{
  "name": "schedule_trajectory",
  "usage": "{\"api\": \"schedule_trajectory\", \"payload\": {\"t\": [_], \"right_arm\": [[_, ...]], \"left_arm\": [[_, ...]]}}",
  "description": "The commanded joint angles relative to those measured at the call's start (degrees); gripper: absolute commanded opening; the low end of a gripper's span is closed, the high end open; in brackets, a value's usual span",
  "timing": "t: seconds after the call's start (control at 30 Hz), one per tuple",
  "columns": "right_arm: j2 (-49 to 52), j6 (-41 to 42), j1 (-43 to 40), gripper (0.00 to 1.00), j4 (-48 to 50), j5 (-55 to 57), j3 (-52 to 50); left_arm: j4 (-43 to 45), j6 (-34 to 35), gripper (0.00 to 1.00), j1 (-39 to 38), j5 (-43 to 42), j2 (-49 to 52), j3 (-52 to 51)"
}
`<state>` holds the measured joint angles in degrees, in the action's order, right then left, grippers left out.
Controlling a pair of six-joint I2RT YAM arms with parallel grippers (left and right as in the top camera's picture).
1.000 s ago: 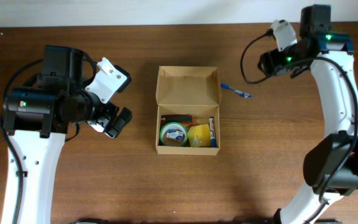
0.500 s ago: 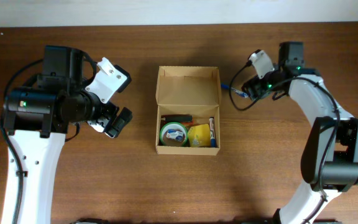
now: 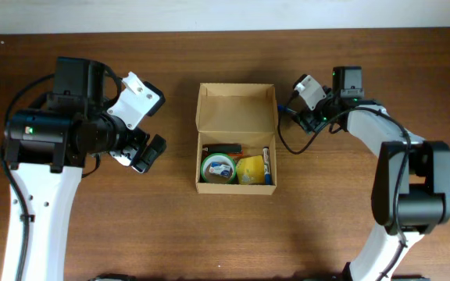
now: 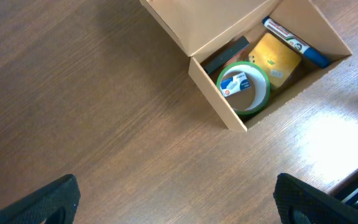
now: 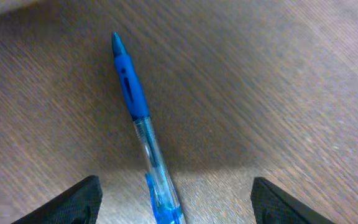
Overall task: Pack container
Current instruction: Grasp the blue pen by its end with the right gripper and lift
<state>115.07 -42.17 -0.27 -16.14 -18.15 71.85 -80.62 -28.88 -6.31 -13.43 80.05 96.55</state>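
With the right claw [image 5: 176,200] spread wide astride the pen [image 5: 131,93], lower it squarely, pinch across the barrel's middle, then carry to the box [image 3: 236,109].

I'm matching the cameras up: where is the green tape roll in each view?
Overhead: green tape roll in the cardboard box's lower-left corner.
Left wrist: upper right, inside the box.
Right wrist: not in it; only a blue pen on the table.
Shared landmark: the cardboard box, in overhead and left wrist only.

Labels on the tape roll [image 4: 244,87] and marker [image 4: 294,42] are illegible.
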Motion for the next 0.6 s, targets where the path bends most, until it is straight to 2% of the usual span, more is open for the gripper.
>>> {"api": "schedule_trajectory", "payload": {"t": [0.0,0.13,0.2,0.23,0.33,0.57], "right_arm": [[1.9,-0.9,0.4,0.76,0.9,-0.7,-0.6],[3.3,-0.9,0.6,0.73,1.7,-0.7,-0.6],[4.0,-0.9,0.7,0.68,2.1,-0.7,-0.6],[4.1,-0.9,0.7,0.66,2.3,-0.7,-0.6],[4.3,-0.9,0.7,0.47,2.5,-0.7,-0.6],[4.4,-0.9,0.7,0.31,2.5,-0.7,-0.6]], "left_arm": [[0.0,-0.7,1.0,0.1,-0.2,-0.3,0.8],[0.0,-0.7,1.0,0.1,-0.2,-0.3,0.8],[0.0,-0.7,1.0,0.1,-0.2,-0.3,0.8],[0.0,-0.7,1.0,0.1,-0.2,-0.3,0.8],[0.0,-0.7,1.0,0.1,-0.2,-0.3,0.8],[0.0,-0.7,1.0,0.1,-0.2,-0.3,0.8]]}}
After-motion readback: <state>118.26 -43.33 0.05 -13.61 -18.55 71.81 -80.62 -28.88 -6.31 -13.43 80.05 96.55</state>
